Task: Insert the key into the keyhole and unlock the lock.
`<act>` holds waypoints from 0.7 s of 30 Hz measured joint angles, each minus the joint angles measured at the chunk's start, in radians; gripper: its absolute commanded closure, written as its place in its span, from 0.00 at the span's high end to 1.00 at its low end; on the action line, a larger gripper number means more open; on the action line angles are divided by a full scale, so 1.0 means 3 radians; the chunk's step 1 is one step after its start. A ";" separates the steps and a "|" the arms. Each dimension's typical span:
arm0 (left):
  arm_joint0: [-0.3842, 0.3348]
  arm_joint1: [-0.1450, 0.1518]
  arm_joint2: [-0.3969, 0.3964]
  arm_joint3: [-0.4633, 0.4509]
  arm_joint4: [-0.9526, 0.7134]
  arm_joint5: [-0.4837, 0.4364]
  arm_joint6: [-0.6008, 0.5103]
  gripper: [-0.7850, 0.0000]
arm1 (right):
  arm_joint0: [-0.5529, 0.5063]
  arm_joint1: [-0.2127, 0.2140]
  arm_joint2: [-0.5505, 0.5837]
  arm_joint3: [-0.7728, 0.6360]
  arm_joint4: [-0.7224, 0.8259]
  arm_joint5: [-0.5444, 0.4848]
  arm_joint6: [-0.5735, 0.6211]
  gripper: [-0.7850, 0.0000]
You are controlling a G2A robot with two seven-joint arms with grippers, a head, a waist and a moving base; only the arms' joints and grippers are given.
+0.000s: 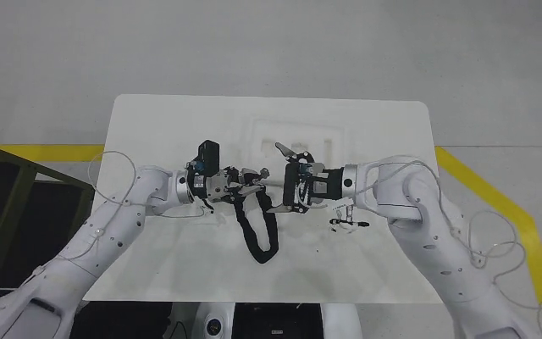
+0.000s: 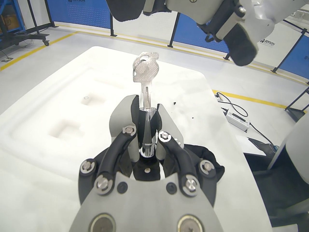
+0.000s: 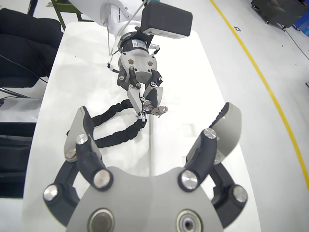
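My left gripper (image 2: 146,106) is shut on the chrome lock cylinder (image 2: 146,131), held above the white table. A silver key (image 2: 145,73) with a split ring sits in the keyhole, its bow sticking out towards my right gripper (image 3: 154,121). That gripper is open and a short way from the key, with nothing between its fingers (image 2: 241,49). From the top, the left gripper (image 1: 248,180) and right gripper (image 1: 288,180) face each other at mid-table, the key (image 1: 264,178) between them. The lock's black fabric-covered cable (image 1: 258,233) loops down onto the table.
The white foam table top (image 1: 169,254) has shallow moulded recesses (image 1: 296,136) at its far side. A small dark item (image 1: 343,219) lies on the table under the right wrist. A black chair (image 3: 24,49) stands beyond the table's edge.
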 measured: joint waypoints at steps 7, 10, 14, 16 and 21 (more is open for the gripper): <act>-0.0227 0.0131 0.0357 -0.0095 -0.0251 0.0000 -0.0077 0.00 | 0.0141 0.0009 -0.0057 0.0107 -0.0433 -0.0272 -0.0236 0.58; -0.0302 0.0172 0.0476 -0.0104 -0.0326 0.0000 -0.0064 0.00 | 0.0216 0.0011 -0.0137 0.0131 -0.0575 -0.0294 -0.0276 0.50; -0.0386 0.0216 0.0614 -0.0110 -0.0384 0.0000 -0.0022 0.00 | 0.0307 0.0021 -0.0250 0.0170 -0.0685 -0.0291 -0.0324 0.44; -0.0416 0.0232 0.0664 -0.0109 -0.0399 0.0000 -0.0001 0.00 | 0.0333 0.0026 -0.0271 0.0178 -0.0715 -0.0291 -0.0354 0.43; -0.0490 0.0271 0.0780 -0.0100 -0.0419 0.0000 0.0056 0.00 | 0.0372 0.0040 -0.0328 0.0164 -0.0764 -0.0291 -0.0438 0.38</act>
